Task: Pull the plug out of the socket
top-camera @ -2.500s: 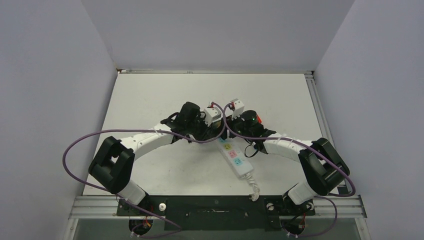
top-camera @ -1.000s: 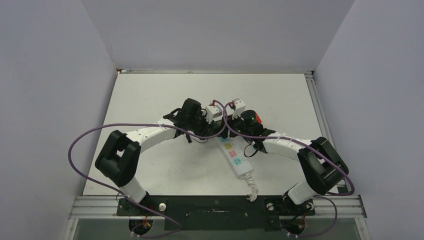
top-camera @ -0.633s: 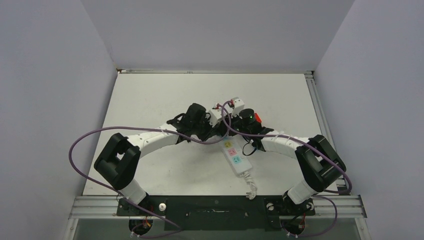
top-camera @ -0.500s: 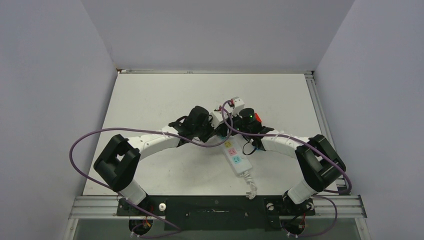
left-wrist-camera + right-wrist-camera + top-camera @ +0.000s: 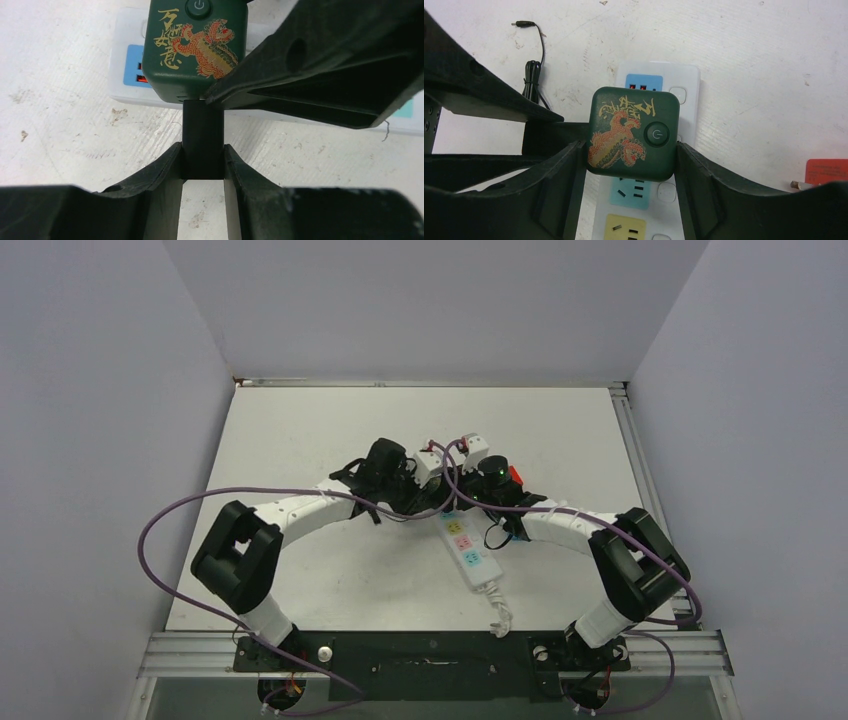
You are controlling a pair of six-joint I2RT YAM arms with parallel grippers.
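The socket, a long white power strip with pastel outlets, lies mid-table between both arms. A dark green square plug with a gold and red dragon and a round power button sits over its far end; I cannot tell if its pins are seated. My right gripper is shut on the plug's two sides. My left gripper is shut on the short black stub at the plug's side. In the top view both grippers meet over the strip's far end, hiding the plug.
A thin black cable with a barrel jack lies bundled on the table just left of the strip. A small red object lies to the right. The strip's short white cord trails toward the near edge.
The left wrist swung right toward the plug, then drew back a little to the left. The strip's near end has shifted slightly left. Both grippers stay at the strip's far end.
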